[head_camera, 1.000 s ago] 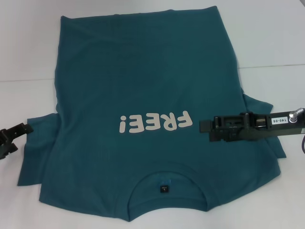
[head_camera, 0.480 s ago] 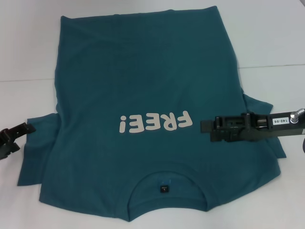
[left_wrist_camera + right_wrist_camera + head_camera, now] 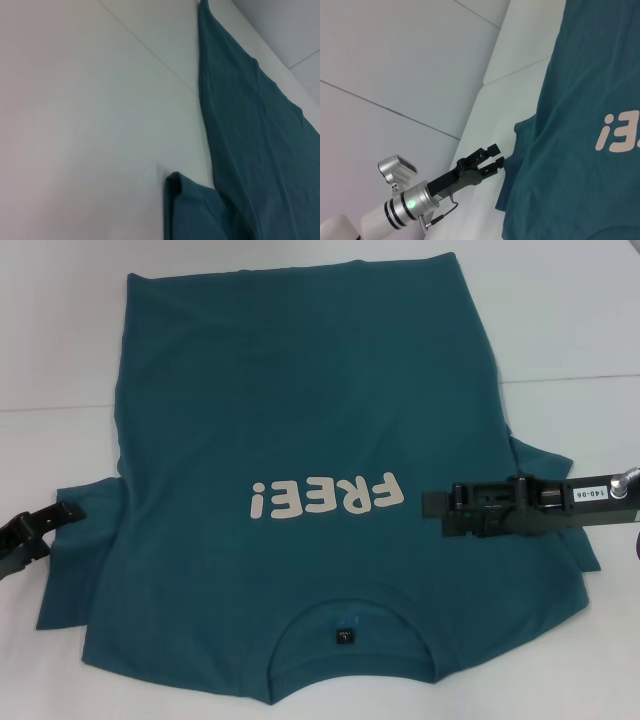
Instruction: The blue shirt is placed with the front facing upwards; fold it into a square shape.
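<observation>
The blue shirt [image 3: 300, 420] lies flat, front up, on the white table [image 3: 570, 330], with the collar and its black label [image 3: 343, 637] nearest me. The white "FREE!" print [image 3: 325, 497] reads upside down. My left gripper [image 3: 72, 511] is at the outer edge of the shirt's left sleeve [image 3: 80, 570]. The right wrist view shows the left gripper [image 3: 496, 155] open, just beside the sleeve cloth [image 3: 520, 150]. My right gripper [image 3: 432, 508] is over the shirt's right side, beside the print. The left wrist view shows the sleeve corner [image 3: 187, 212] and the shirt's side edge [image 3: 250, 140].
Bare white table surrounds the shirt on the left [image 3: 90, 125] and at the far right. A seam in the table surface [image 3: 560, 380] runs across behind the sleeves. The left arm's silver wrist [image 3: 410, 202] shows in the right wrist view.
My left gripper has moved slightly towards the left sleeve edge. My right gripper has not moved. The shirt has not moved.
</observation>
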You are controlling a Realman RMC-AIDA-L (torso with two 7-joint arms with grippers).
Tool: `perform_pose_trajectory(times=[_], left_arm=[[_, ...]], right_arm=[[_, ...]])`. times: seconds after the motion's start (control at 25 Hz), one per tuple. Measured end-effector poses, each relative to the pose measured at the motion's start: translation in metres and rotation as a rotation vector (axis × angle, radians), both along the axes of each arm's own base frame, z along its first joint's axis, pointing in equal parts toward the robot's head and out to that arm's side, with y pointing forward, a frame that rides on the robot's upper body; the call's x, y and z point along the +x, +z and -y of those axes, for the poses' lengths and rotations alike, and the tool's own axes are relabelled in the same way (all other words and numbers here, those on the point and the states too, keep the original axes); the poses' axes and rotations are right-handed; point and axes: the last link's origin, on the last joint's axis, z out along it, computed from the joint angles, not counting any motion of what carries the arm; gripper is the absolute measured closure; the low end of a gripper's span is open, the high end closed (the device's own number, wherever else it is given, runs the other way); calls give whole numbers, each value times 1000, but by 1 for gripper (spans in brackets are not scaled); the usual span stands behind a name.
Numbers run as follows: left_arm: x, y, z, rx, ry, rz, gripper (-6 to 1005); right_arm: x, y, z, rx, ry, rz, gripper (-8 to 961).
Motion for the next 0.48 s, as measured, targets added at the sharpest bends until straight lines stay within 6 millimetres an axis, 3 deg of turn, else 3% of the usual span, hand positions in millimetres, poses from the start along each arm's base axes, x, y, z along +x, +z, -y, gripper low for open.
perform_pose_trajectory(times=[0.48], left_arm=[[6, -6, -2, -24, -20, -3, 126]], right_arm=[[1, 2, 0, 5, 0, 1, 16]])
